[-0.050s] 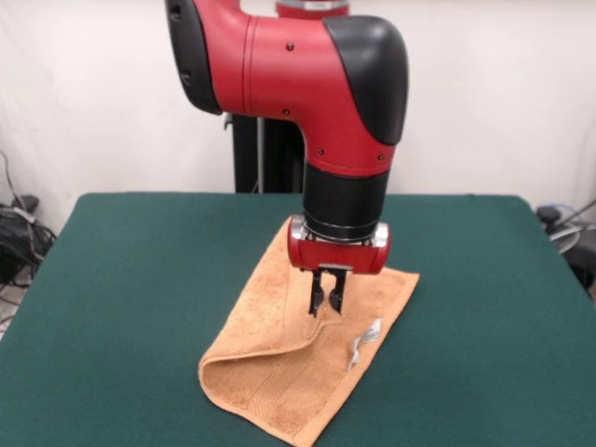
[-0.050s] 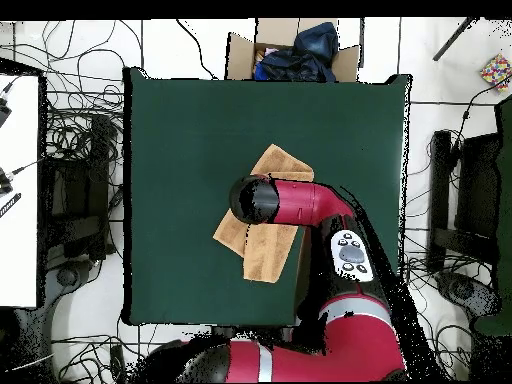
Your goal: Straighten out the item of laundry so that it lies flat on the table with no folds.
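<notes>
The item of laundry, an orange-tan towel, lies near the middle of the green table. Its near part is folded over on itself, and a white tag sticks out at the right of the fold. My gripper points straight down onto the raised edge of the fold, its fingers closed together on the cloth. In the overhead view the arm covers the towel's middle and hides the gripper. Only the towel's ends show there on the table.
A cardboard box with dark clothes stands on the floor beyond the table's edge. Cables lie on the floor all round. A white bench and dark equipment flank the table.
</notes>
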